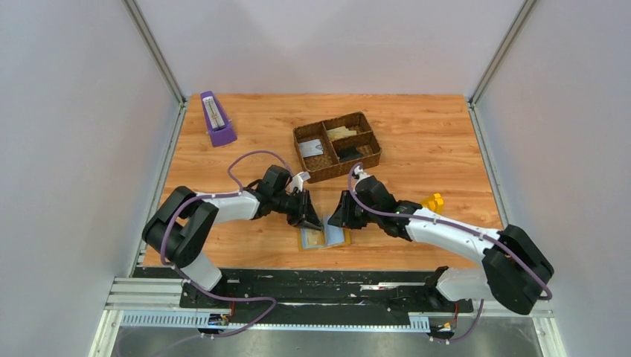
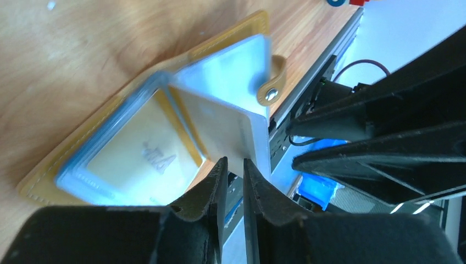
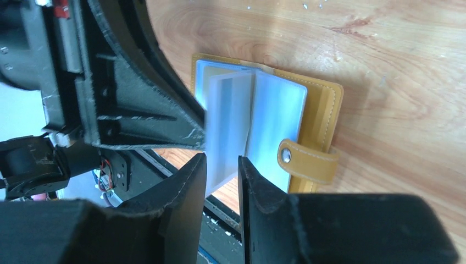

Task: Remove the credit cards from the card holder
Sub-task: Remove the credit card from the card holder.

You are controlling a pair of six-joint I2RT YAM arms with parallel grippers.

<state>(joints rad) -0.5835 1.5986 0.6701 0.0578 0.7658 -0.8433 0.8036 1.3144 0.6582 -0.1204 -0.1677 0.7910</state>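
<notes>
Status: card holder (image 1: 325,238) lies open on the surface (image 1: 446,141) near the front edge, between the two grippers. Mustard cover is down, blue-grey pockets up. One clear leaf (image 3: 231,110) stands up from the spine.

On the left gripper (image 2: 235,169) the jaws are a slit apart with the leaf's edge running into the slit, which reads as a pinch on that leaf. On the right gripper (image 3: 222,165) the jaws are parted a little and straddle the leaf's lower edge from the other side; can't tell if they touch it.

Yellow tab (image 3: 310,164) with a metal snap (image 3: 286,157) lies over the cover's edge.

Text: the flat pocket holds a yellow card (image 2: 137,159) with grey print, inverted and blurred, unreadable.

Brown woven tray (image 1: 346,172) sits farther back, well apart. Purple wedge-shaped object (image 1: 216,119) is back left. Small yellow item (image 1: 432,201) is beside the right arm.
</notes>
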